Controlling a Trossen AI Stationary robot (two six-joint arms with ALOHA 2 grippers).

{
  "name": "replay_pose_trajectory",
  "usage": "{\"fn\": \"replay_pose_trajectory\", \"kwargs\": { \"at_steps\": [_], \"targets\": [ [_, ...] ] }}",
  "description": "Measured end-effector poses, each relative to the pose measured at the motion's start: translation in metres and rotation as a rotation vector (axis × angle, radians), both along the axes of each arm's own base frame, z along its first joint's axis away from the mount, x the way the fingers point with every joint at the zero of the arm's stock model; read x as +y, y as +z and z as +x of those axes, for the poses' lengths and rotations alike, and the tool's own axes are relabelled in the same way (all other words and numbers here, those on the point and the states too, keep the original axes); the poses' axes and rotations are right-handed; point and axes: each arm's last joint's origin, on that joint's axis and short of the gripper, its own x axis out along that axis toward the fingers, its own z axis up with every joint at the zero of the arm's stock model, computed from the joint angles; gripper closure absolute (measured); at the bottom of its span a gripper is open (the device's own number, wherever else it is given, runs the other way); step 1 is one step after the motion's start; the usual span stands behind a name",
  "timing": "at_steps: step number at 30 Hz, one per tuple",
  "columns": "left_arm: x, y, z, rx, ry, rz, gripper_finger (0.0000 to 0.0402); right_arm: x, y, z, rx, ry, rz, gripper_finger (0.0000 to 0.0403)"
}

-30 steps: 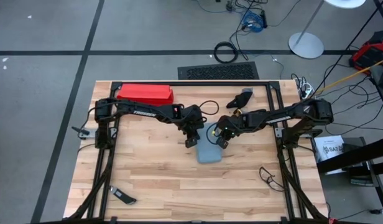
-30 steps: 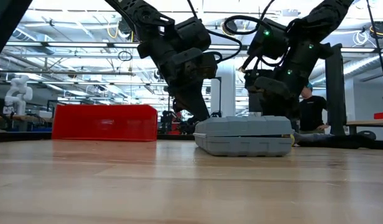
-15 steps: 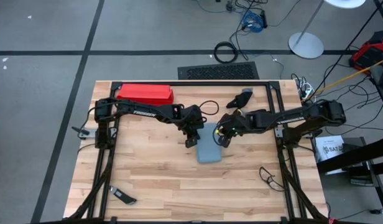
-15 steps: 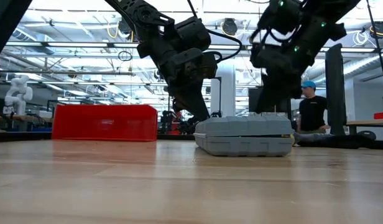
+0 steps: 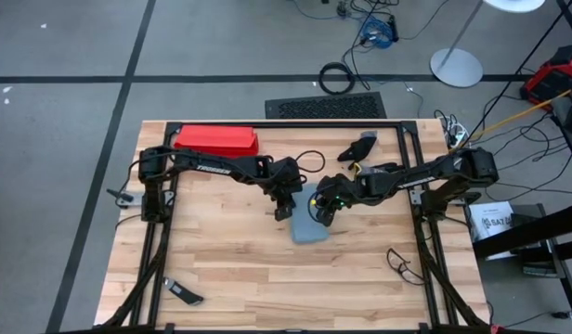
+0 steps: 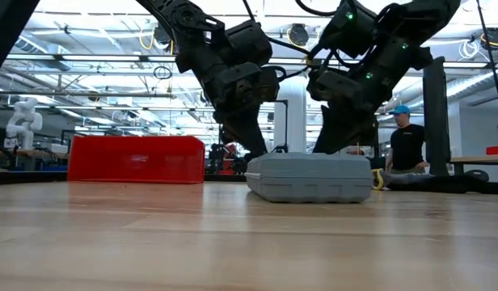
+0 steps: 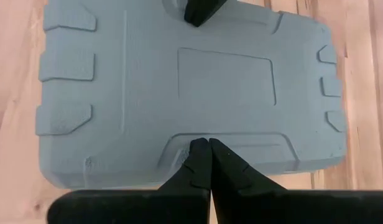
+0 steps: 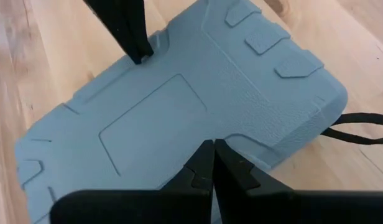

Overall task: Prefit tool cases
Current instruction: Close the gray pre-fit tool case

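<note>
Your case (image 5: pixel 310 220) lies flat and closed near the middle of the worktop (image 5: pixel 230 269), well apart from the red box (image 5: pixel 216 140) at the far edge. Your left gripper (image 7: pixel 207 148) has its jaws pressed together, tips touching one long edge of the lid. Your right gripper (image 8: pixel 212 148) mirrors it on the opposite edge, jaws likewise closed, gripping nothing.
</note>
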Motion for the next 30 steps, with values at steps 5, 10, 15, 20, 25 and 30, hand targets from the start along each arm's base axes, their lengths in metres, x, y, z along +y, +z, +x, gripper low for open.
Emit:
{"fn": "replay_pose_trajectory", "kwargs": {
  "at_steps": [5,10,15,20,25,30],
  "targets": [
    [0.0,0.016,-0.007,-0.007,0.018,0.09,0.0402,0.0,0.001,0.002,-0.027,-0.009,0.007,0.0403],
    [-0.002,0.042,-0.019,-0.013,0.055,0.21,0.0402,-0.002,-0.002,0.005,-0.05,-0.027,0.004,0.0403],
    [-0.01,0.049,-0.022,-0.017,0.053,0.238,0.0402,-0.003,-0.007,0.014,-0.111,-0.042,0.004,0.0403],
    [-0.016,0.049,-0.022,-0.007,0.044,0.255,0.0402,-0.003,-0.017,0.026,-0.183,-0.038,-0.004,0.0403],
    [-0.023,0.049,-0.024,0.018,0.034,0.268,0.0402,-0.007,-0.014,0.027,-0.21,-0.013,-0.015,0.0403],
    [-0.032,0.053,-0.026,0.023,0.036,0.318,0.0402,-0.007,0.002,0.022,-0.237,0.019,-0.05,0.0403]
  ]
}}
